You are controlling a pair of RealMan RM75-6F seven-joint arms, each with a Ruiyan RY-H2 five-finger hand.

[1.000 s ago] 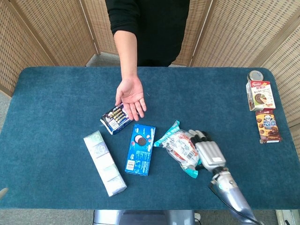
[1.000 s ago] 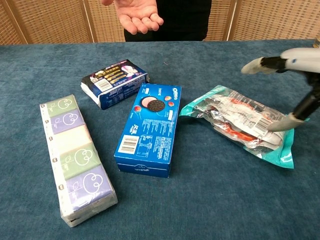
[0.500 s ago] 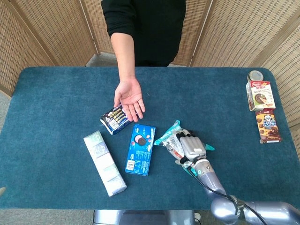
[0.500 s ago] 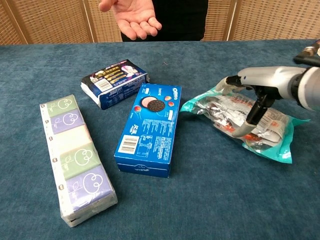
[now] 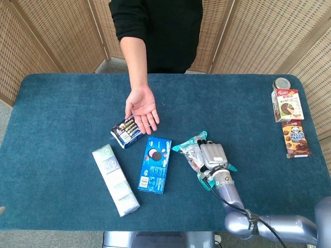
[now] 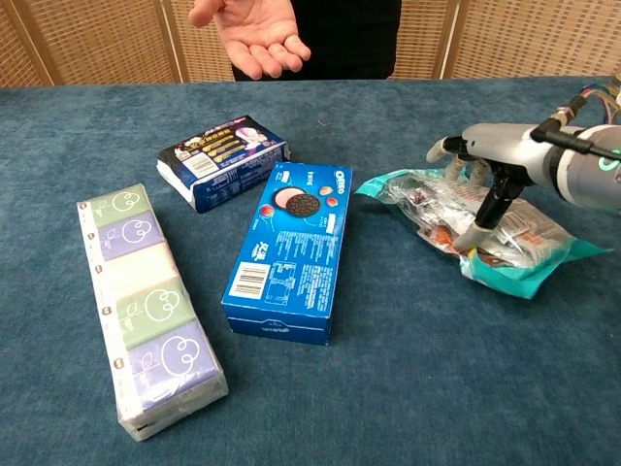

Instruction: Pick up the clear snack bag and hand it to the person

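The clear snack bag (image 5: 186, 151) (image 6: 419, 197) with teal ends lies crumpled on the blue table, right of centre. My right hand (image 5: 212, 156) (image 6: 488, 175) covers its middle. The fingers curl over the far edge and the thumb (image 6: 485, 217) presses on the near side, so the hand grips the bag. The bag's right end bunches up under the hand, and its bottom still touches the cloth. The person's open palm (image 5: 140, 107) (image 6: 254, 34) waits, facing up, at the far side left of the bag. Only a fingertip of my left hand shows, at the left edge of the head view.
A blue Oreo box (image 5: 155, 164) (image 6: 289, 250) lies just left of the bag. A dark snack pack (image 5: 128, 132) (image 6: 221, 160) sits under the person's palm. A tissue pack (image 5: 115, 179) (image 6: 146, 306) lies further left. Two snack boxes (image 5: 287, 105) (image 5: 296, 138) and a can (image 5: 283, 82) stand at the right edge.
My right hand moved left from beside the bag onto it and closed its fingers around it. The bag crumpled and shifted slightly. The person's palm barely moved.
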